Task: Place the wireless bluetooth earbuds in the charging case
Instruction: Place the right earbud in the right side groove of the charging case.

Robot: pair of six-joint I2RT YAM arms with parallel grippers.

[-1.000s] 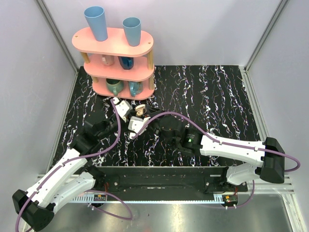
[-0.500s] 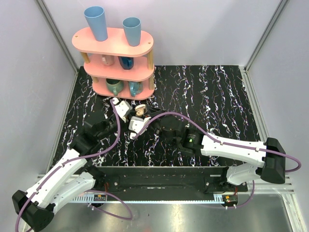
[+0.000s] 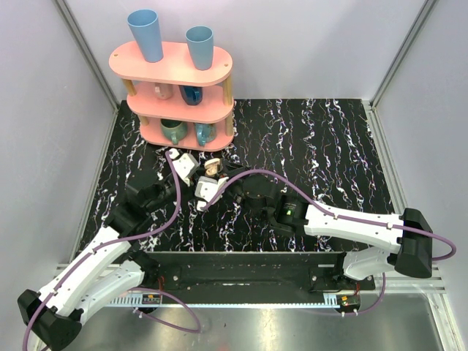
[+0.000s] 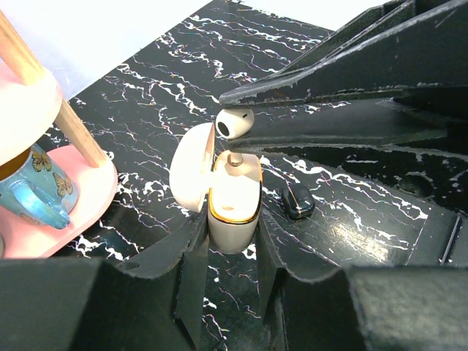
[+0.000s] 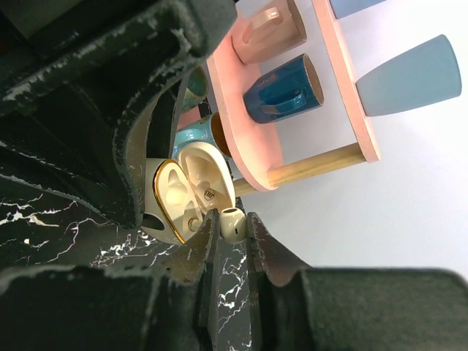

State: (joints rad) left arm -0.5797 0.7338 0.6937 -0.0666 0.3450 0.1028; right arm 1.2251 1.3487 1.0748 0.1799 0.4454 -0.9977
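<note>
I am seeing the left gripper [image 4: 232,228] clamping its two dark fingers against the sides of the small cream-white, gold-rimmed clamshell charging case [image 4: 234,201], which is standing with its rounded lid [image 4: 190,175] swung open. The right gripper [image 5: 232,234] is pinching one small cream-white wireless earbud [image 4: 234,123] between its closed fingertips. It is holding the earbud just above the far end of the case's open mouth, close beside the lid's edge and not seated in a well. A small pale stem [image 4: 234,157] is poking up at that end of the case, and I cannot tell whether it is the second earbud. A small glossy black pebble-shaped object [image 4: 297,202] is lying on the black white-veined marbled table [image 3: 322,146] just beside the case. Behind both grippers the pink three-tier oval shelf [image 3: 172,66] is standing near, with a teal butterfly-patterned mug [image 4: 25,194] sitting on its bottom tier.
</note>
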